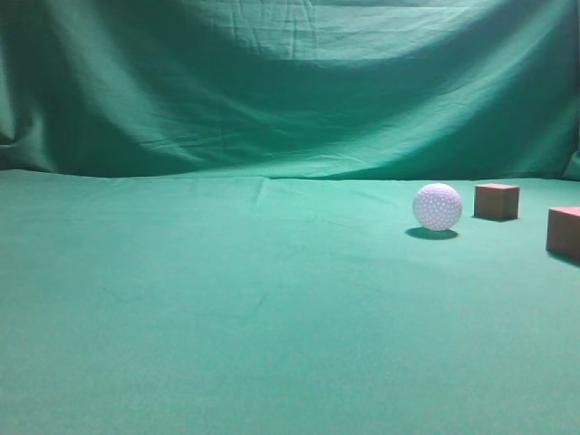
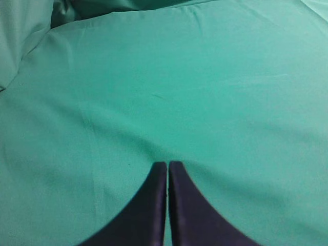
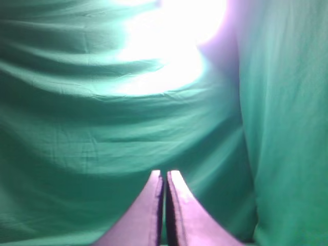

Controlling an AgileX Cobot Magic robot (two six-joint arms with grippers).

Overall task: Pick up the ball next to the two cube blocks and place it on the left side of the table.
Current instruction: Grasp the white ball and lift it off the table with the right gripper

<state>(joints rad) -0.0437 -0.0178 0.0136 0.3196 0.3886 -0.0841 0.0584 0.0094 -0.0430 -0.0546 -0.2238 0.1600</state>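
Note:
The white dimpled ball (image 1: 438,207) rests on the green table (image 1: 227,308) at the right. The two cube blocks stand to its right: one (image 1: 497,200) just beyond it, the other (image 1: 564,233) at the right edge, partly cut off. Neither gripper shows in the exterior view. My left gripper (image 2: 167,164) is shut and empty over bare green cloth. My right gripper (image 3: 165,173) is shut and empty, facing the draped green cloth. Neither wrist view shows the ball or the blocks.
A green draped backdrop (image 1: 290,82) hangs behind the table. A bright glare (image 3: 174,36) washes out the top of the right wrist view. A fold of cloth (image 2: 25,36) rises at the top left of the left wrist view.

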